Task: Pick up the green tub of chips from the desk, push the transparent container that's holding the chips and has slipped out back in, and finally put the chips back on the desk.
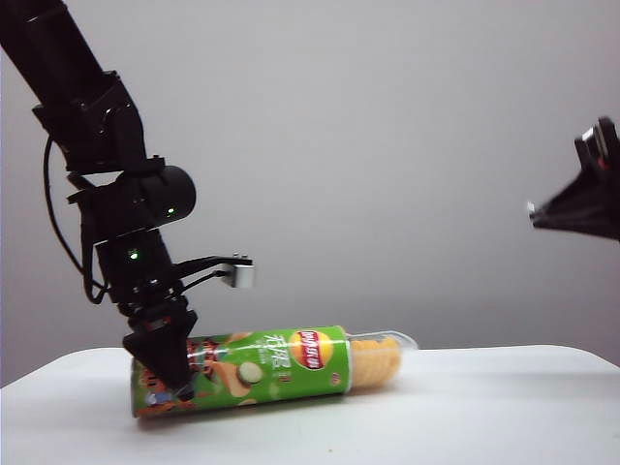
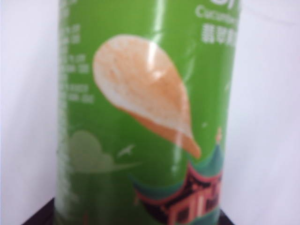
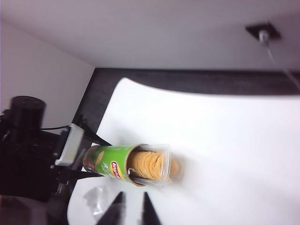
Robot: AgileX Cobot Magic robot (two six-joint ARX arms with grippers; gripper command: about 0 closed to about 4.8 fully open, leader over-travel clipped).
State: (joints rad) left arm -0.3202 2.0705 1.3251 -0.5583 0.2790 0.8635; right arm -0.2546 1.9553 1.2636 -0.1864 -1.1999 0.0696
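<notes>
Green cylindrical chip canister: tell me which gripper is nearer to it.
Left. The left gripper straddles the green cylindrical chip canister near its closed end; the right gripper hangs raised, well off beyond the open end.

I'm seeing even, soft light in the exterior view, with the desk (image 1: 484, 407) glowing nearly blown-out white and only a faint shadow lying under the green tub of chips (image 1: 242, 373). The black left arm is reading as a near silhouette. In the left wrist view the tub is filling the frame, blurring softly, with white glare streaks running along it. The right wrist view is looking washed out, the desk overexposing and the edges smearing.
</notes>
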